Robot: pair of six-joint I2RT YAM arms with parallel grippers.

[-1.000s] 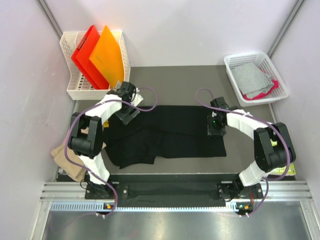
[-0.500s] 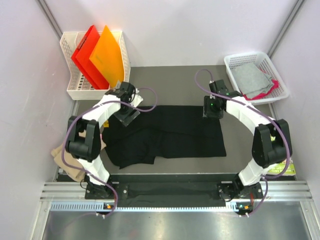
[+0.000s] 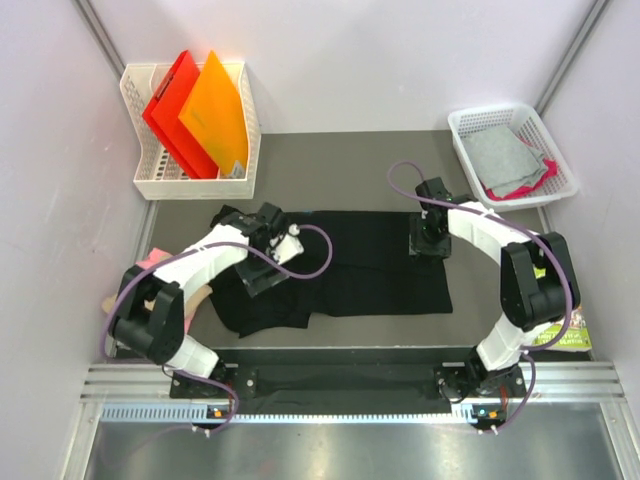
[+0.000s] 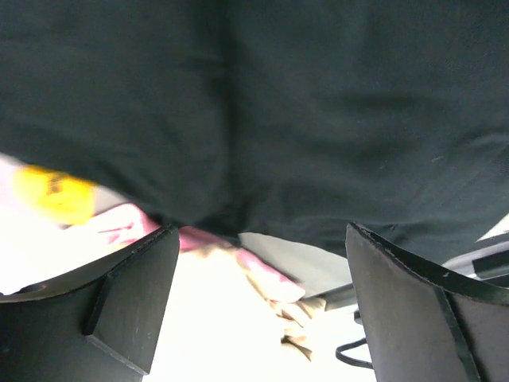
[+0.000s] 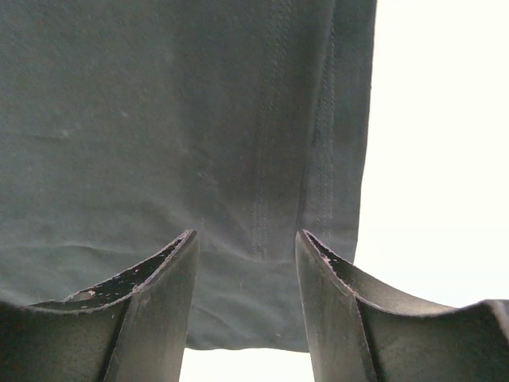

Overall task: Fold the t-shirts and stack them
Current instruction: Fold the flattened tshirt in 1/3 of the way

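**Black shirt flat, both grippers free of it**

The black soft-cloth t-shirt (image 3: 370, 265) lies spread across the middle of the grey table (image 3: 350, 160). It forms a long band running left to right, with a looser bunch toward the near-left. Lying flat like this, it leaves you straight edges to fold along.

Your right gripper (image 3: 430, 238) hangs over the shirt's far-right corner. In the right wrist view its fingers (image 5: 151, 318) stand partly apart. The stitched hem lies flat under the gap and is not pinched, and the cloth's side edge is just to the right of them. That corner looks like the natural place to pick up for the next fold.

Your left gripper (image 3: 268, 265) sits over the left part of the shirt, above the bunched area. Its fingers (image 4: 127, 302) are spread wide with nothing between them. The black edge lies just beyond the tips in that wrist view.

The heap of pink and tan cloth (image 3: 150, 259) sits at the table's left edge, beside the shirt and partly under the left arm. Judge your reach carefully, so you catch only black fabric.
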